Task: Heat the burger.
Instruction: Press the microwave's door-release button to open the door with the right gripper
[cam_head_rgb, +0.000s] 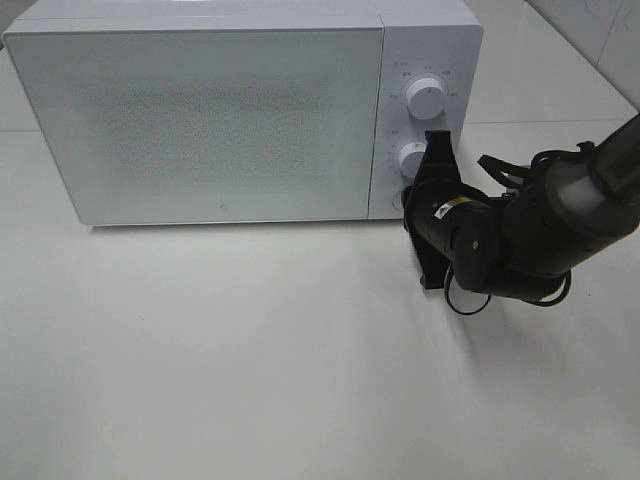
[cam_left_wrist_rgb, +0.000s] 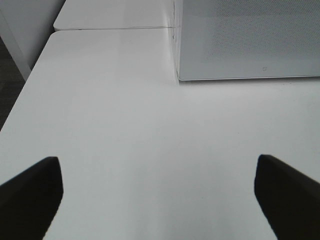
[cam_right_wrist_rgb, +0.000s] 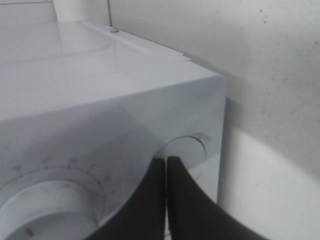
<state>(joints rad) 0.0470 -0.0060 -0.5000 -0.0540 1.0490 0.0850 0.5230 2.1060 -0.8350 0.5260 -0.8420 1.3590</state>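
Table (cam_left_wrist_rgb: 125, 130) stretched beneath my left gripper (cam_left_wrist_rgb: 159, 197), whose jaws stood spread wide and held nothing. My right gripper (cam_head_rgb: 437, 142) was pinched fully shut against the control panel (cam_head_rgb: 445, 55) of the microwave (cam_head_rgb: 250, 14), just beside the lower knob (cam_head_rgb: 413, 160). The microwave's door (cam_head_rgb: 200, 120) was closed. I could not see the burger, so I could not tell its place or heading.

The burger could not be seen anywhere. Just ahead of the closed right claw (cam_right_wrist_rgb: 166, 167) stood the white microwave (cam_head_rgb: 220, 120), its speckled door (cam_head_rgb: 200, 115) shut and its inside hidden.
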